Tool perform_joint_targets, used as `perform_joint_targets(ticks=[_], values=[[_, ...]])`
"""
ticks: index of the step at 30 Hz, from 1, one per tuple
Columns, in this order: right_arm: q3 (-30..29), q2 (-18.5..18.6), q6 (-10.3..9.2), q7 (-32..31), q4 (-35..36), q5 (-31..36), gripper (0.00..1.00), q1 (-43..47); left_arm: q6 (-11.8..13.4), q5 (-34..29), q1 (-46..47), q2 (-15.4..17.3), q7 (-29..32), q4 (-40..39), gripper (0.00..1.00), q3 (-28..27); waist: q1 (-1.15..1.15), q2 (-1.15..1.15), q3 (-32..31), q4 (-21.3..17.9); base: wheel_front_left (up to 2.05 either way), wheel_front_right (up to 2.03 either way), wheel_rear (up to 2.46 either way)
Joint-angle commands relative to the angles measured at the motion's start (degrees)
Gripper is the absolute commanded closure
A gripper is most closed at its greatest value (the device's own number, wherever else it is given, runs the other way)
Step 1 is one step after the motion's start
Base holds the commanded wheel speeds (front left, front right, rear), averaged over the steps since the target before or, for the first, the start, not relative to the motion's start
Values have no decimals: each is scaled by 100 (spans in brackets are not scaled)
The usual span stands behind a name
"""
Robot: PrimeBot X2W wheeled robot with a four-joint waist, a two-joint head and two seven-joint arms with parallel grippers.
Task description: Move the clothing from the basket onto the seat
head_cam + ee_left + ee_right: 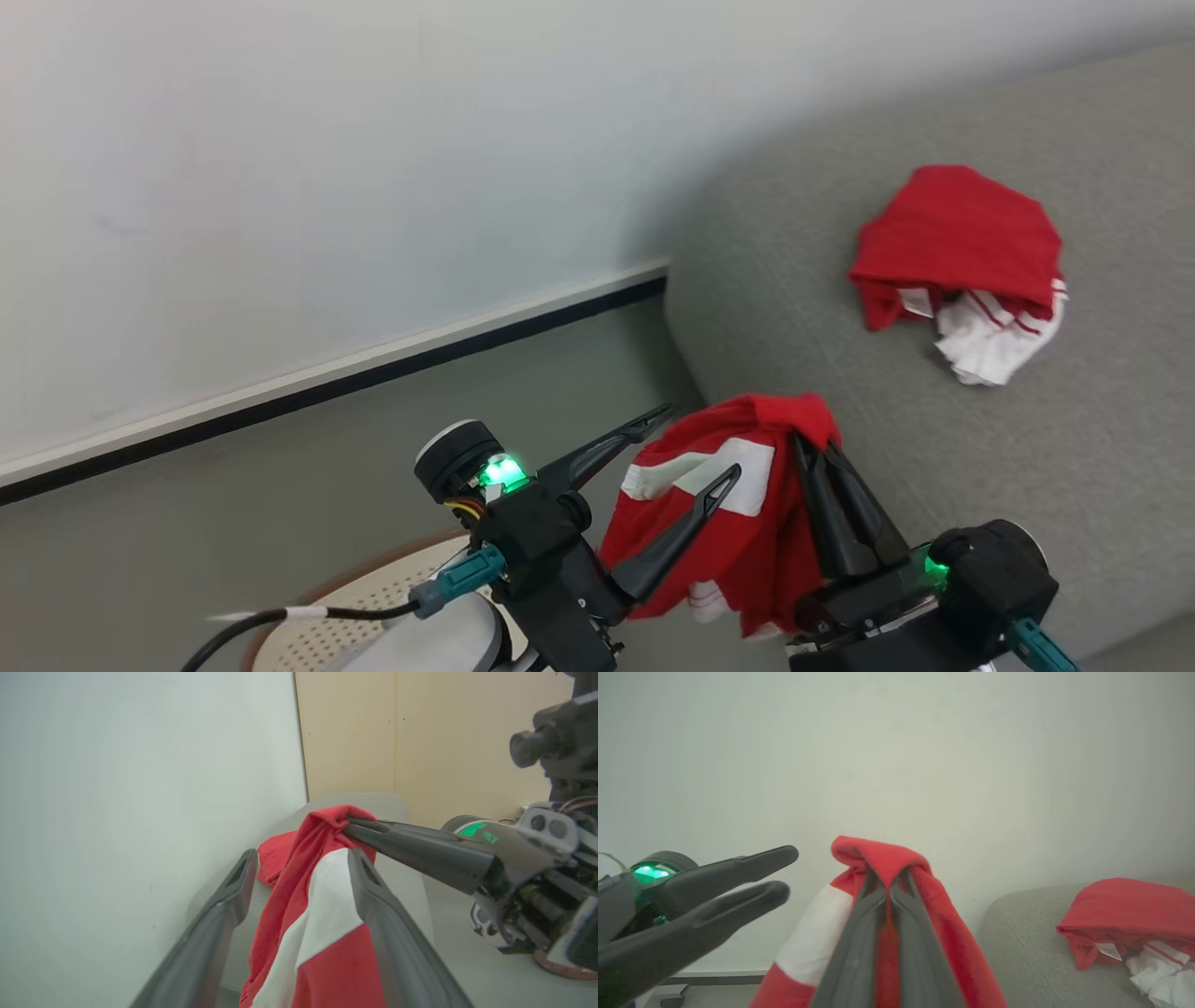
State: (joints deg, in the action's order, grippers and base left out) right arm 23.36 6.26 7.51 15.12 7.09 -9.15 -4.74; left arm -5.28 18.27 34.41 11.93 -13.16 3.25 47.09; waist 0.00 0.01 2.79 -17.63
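My right gripper is clenched tight on the bunched top of a red-and-white garment, which hangs straight down from the fingertips with its white panel facing the other arm. My left gripper is released, its jaws spread wide and gripping nothing. In the left wrist view the cloth drapes between its two fingers, though I cannot tell whether either one touches it. From the right wrist view the pinched fold pokes up past my closed tips, with the left gripper at 9 o'clock. The grey seat lies toward 2 o'clock of the held piece, and a second red garment sits crumpled on it, white striped cloth spilling from its lower edge. The basket is at 7 o'clock, partly behind my left forearm. Both arms reach up and forward from the bottom edge, fingers angled toward each other over the floor beside the seat's rounded end, below the white wall.
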Motion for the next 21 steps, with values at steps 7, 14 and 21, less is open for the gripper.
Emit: perform_joint_targets(ticks=[7, 14, 21], values=[[-289, -116, -4, 5, 264, 154, 100, 86, -2, -123, 222, 105, 22, -134, 0, 93, 0, -1, 455, -1240, 0, 0, 0], [-726, -260, -4, 5, 625, 325, 100, 268, -133, -88, 543, 42, 58, -162, 0, 392, 0, -1, 793, -1401, 0, 0, 0], [-1103, -343, -4, 5, 1046, 416, 100, 579, -202, 111, 965, -29, -25, -27, 0, 883, 0, -1, 1065, -1473, 6, 6, 6]])
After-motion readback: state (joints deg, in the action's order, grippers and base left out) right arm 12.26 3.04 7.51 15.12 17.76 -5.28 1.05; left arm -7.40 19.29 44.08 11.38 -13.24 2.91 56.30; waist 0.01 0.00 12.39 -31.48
